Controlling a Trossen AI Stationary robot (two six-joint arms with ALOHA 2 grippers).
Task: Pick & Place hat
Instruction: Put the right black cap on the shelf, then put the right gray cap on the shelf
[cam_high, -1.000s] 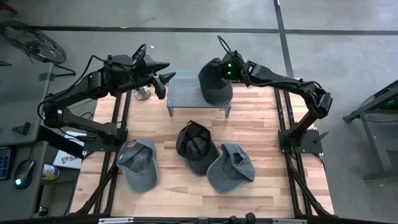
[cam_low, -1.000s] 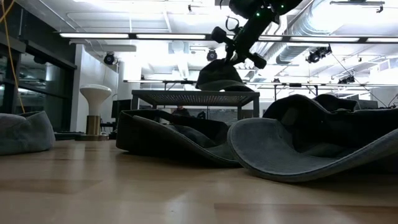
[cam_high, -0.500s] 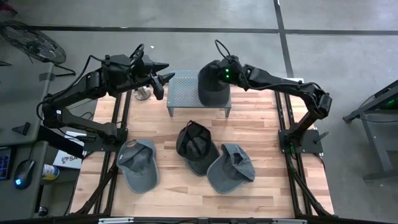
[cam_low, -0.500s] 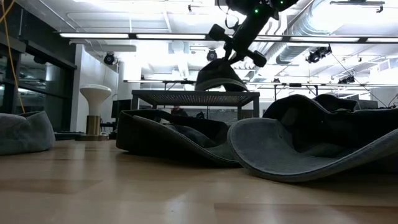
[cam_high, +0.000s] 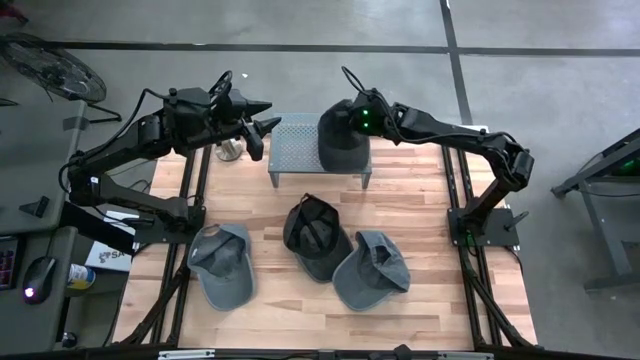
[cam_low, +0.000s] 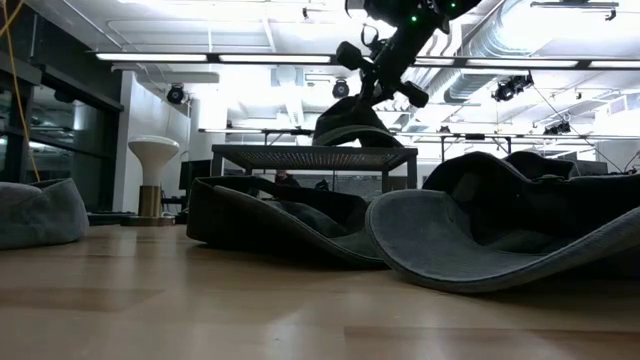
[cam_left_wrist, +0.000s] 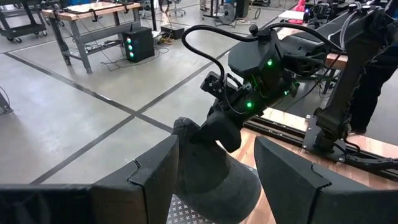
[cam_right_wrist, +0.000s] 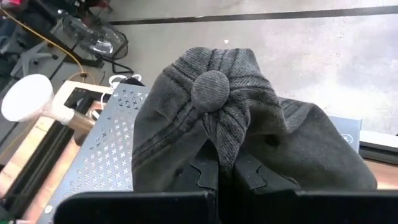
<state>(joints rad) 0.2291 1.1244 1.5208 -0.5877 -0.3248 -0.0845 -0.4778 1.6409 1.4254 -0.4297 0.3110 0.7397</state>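
Note:
A dark grey hat (cam_high: 342, 140) hangs from my right gripper (cam_high: 354, 118), which is shut on its crown over the right part of a perforated metal stand (cam_high: 300, 150) at the table's far edge. In the low view the hat (cam_low: 350, 128) has its lower edge down at the stand's top (cam_low: 300, 152). My left gripper (cam_high: 264, 124) hovers open, off the stand's left end, and holds nothing. In the left wrist view the left gripper (cam_left_wrist: 217, 183) points toward the hat (cam_left_wrist: 214, 180). My right gripper pinches a fold of the crown cloth (cam_right_wrist: 225, 140) just below the top button (cam_right_wrist: 210, 86) between its two fingers (cam_right_wrist: 205, 174). The fingers come slanting down from the table's right. The hat sits crown up below them, its lower edge at the stand's top.
Three more hats lie on the wooden table: a grey one (cam_high: 222, 265) near left, a black one (cam_high: 315, 235) in the middle, a grey one (cam_high: 372, 268) near right. A white funnel-topped post (cam_high: 232, 150) stands left of the stand.
My right gripper has rolled a little, still shut on the hat. The hat's crown still sits over the right part of the stand.

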